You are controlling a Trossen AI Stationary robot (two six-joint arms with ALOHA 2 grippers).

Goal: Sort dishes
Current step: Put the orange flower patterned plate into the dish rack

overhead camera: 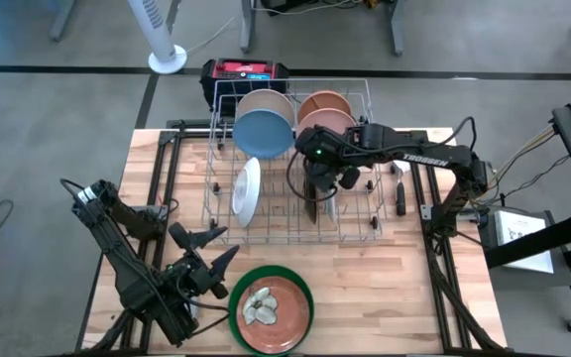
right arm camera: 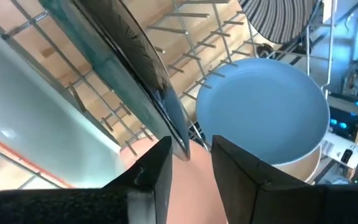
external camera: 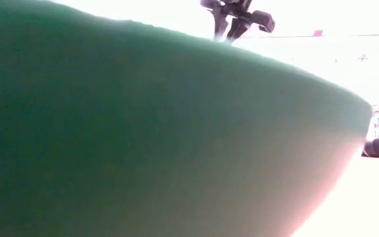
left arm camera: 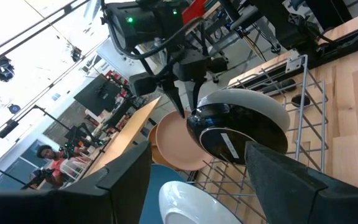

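Note:
The silver wire rack [overhead camera: 290, 164] holds a blue plate [overhead camera: 264, 134], a cream one [overhead camera: 266, 101] and a pink-tan one [overhead camera: 325, 104] at its far side. A white plate [overhead camera: 247, 188] stands on edge at its left. My right gripper [overhead camera: 315, 171] is over the rack's middle, part open at a dark brown plate [overhead camera: 310, 198] that stands on edge beside a pale plate [overhead camera: 331, 206]. My left gripper [overhead camera: 206, 253] is open and empty near the table's front, left of the large green plate [overhead camera: 271, 307]. My right gripper's two fingers stand apart at the dark brown plate's upper rim [right arm camera: 178, 140] and pinch nothing. The fingers point down from above. The plate stands upright on edge among the rack wires [left arm camera: 229, 134]; whether its lower rim rests on the rack I cannot tell.
The green plate holds some pale pieces [overhead camera: 261, 307] and fills the low view [external camera: 143, 131]. A red and black box [overhead camera: 244, 71] sits behind the rack. A dark tool [overhead camera: 401, 193] lies to the right of the rack. Bare wood shows at the front right.

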